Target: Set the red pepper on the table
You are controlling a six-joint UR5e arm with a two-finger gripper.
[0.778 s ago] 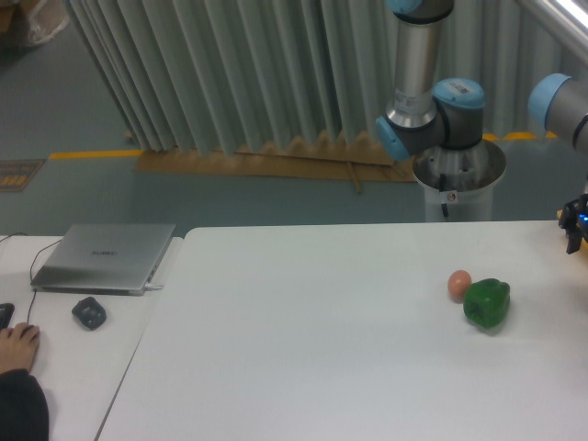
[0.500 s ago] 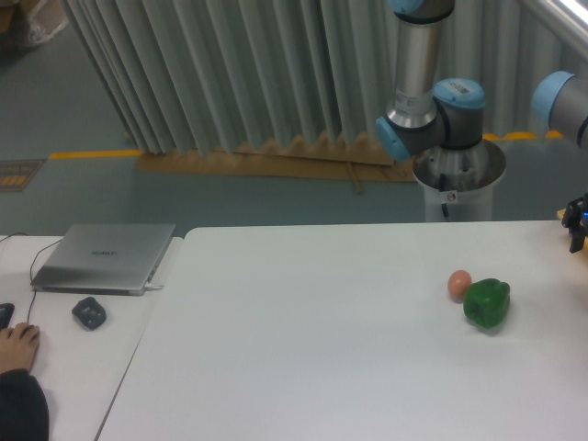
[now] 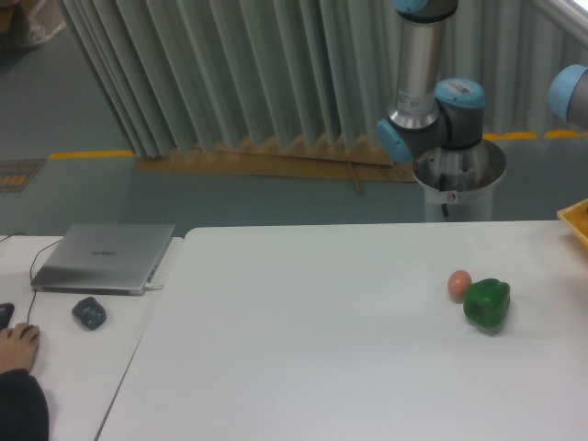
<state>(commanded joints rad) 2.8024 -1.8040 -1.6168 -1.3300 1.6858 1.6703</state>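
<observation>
Since neither the red pepper nor the gripper shows anywhere in the camera view, the step in hand looks like the fetch: the arm is reaching off past the right edge, where a sliver of a yellow container (image 3: 579,220) pokes in at the far right corner of the table (image 3: 303,367). Whether the fingers are spread, narrowed or already around the pepper cannot be told, as they are out of sight. Only a link and joint of the arm behind the far edge and a blue-capped joint (image 3: 571,92) at the upper right are visible.

Toward the right side of the table lie a green bell pepper (image 3: 486,304) and a small orange-pink ball (image 3: 459,284), touching or nearly so. To place well, I would judge the bare white middle of the table the safest landing spot, well apart from that pair, so the lumpy pepper cannot nudge the ball into rolling. Lower it until it rests before letting go; a rounded, glossy fruit dropped from height may tip or roll. Keep away from the left edge, beside which the laptop (image 3: 103,258) and mouse (image 3: 89,312) sit on a separate desk.
</observation>
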